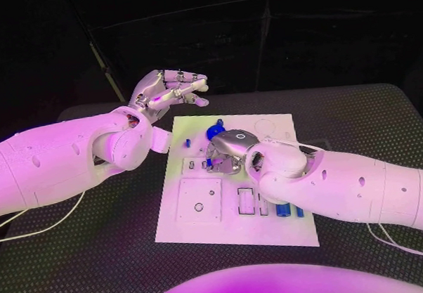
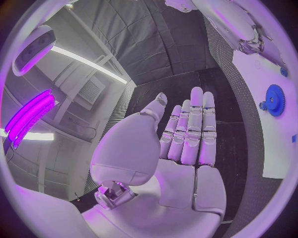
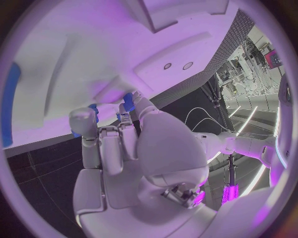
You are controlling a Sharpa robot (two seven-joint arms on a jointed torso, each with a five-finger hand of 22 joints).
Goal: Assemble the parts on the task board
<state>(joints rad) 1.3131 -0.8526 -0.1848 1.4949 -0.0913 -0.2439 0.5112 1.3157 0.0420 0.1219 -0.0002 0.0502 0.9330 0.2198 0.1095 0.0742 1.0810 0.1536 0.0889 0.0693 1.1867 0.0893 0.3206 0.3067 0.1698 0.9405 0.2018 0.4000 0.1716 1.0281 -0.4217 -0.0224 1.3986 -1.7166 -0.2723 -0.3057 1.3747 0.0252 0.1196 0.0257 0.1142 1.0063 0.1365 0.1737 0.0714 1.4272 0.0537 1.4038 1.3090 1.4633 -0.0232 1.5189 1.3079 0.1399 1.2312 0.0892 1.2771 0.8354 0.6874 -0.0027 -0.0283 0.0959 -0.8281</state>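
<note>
White rectangular task board (image 1: 281, 224), flat plate on the middle of the black woven-textured table (image 1: 72, 274). No readable writing or labels on it. Bears a raised square block with a small round hole (image 1: 200, 199) near the near-left, upright slots beside it, and small blue parts: a blue toothed gear (image 1: 216, 127) at the far end, a small blue piece (image 1: 187, 143) just left of it, two blue oblong pieces (image 1: 282, 210) lying at the near-right.

Seen from the left wrist: same gear (image 2: 273, 99) as a round disc with fine teeth round the rim and a hub to one side, lying on the white plate (image 2: 273, 153); tooth detail lost from the head.

Right silver many-fingered hand (image 1: 234, 151) down on the board's middle, just near of the gear. From the right wrist: fingers (image 3: 127, 126) close together and pointing at the board (image 3: 68, 64), small blue part (image 3: 128, 101) at the fingertips; whether pinched or merely touched, cannot tell.

Left silver many-fingered hand (image 1: 168, 89) raised beyond the board's far-left corner, apart from everything. From its own wrist: hand (image 2: 177, 148) flat, fingers (image 2: 195, 126) straight and side by side, thumb out to one side, nothing held.
</note>
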